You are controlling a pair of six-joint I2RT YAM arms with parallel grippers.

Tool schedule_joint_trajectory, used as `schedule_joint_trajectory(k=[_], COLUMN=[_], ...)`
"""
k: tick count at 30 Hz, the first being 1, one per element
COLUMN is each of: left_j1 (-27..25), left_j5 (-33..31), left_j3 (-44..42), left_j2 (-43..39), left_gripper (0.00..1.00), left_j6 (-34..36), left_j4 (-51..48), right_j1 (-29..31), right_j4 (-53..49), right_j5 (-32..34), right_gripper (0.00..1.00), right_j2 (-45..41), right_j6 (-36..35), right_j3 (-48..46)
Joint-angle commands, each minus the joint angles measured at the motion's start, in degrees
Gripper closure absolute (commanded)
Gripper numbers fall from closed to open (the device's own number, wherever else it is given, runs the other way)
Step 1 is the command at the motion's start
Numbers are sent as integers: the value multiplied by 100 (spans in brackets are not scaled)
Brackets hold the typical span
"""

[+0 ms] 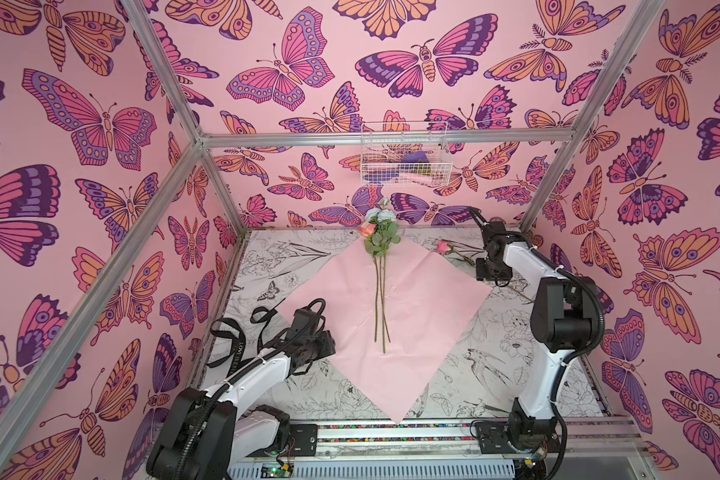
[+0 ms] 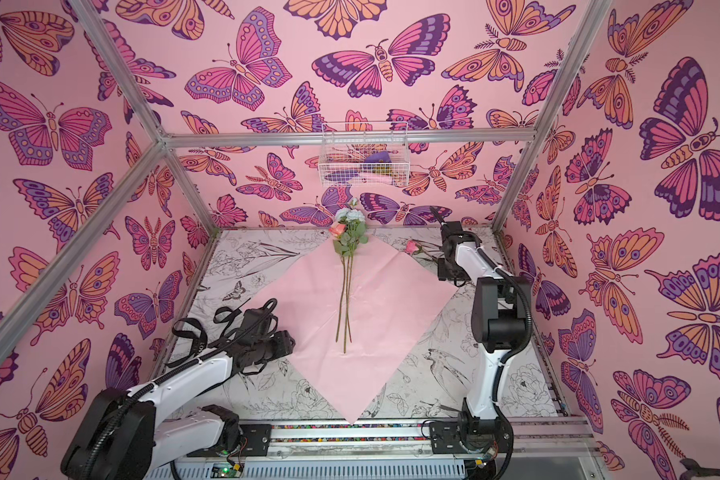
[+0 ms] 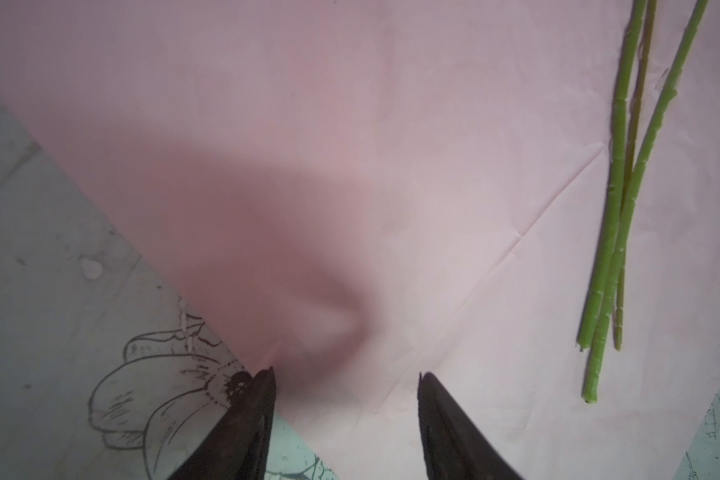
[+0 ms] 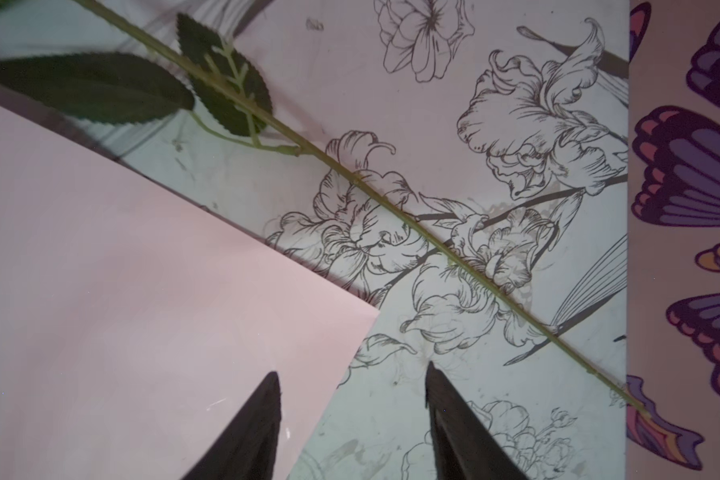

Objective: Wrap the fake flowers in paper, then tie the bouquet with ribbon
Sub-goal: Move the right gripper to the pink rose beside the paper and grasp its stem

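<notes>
The flower-printed table (image 1: 495, 345) is partly covered by pink wrapping paper (image 1: 412, 299). The bouquet of fake flowers (image 1: 381, 266) is laid along the paper's middle, and one pink rose (image 1: 443, 247) is laid just off its edge. The left claw (image 3: 346, 372) and right claw (image 4: 352, 369) are held apart, empty.

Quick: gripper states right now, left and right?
Left gripper: open, empty, above the pink wrapping paper.
Right gripper: open, empty, over the paper's corner, clear of the loose rose stem.
</notes>
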Motion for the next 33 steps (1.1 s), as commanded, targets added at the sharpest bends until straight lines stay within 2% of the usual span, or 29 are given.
schedule_joint_trajectory(k=[1, 8, 20, 23, 30, 33], left_j1=[47, 52, 70, 78, 74, 78], left_j5=[-8, -59, -139, -148, -121, -104], left_j3=[42, 120, 289, 326, 446, 484], left_j2=[72, 118, 335, 388, 491, 496], left_gripper=[42, 42, 42, 42, 42, 42], left_j6=[62, 122, 147, 152, 145, 149], left_j4=[-207, -317, -419, -421, -424, -429], right_j1=[-15, -162, -296, -316, -364, -383], right_j4=[-221, -386, -713, -836, -1030, -1075], right_j5=[254, 249, -959, -1073, -1305, -1302], right_gripper=[40, 39, 36, 37, 39, 44], right_j2=[225, 862, 1761, 1979, 2343, 2451], right_j6=[-725, -1030, -1341, -1359, -1422, -1422], right_j3=[331, 1116, 2435, 2710, 3050, 3084])
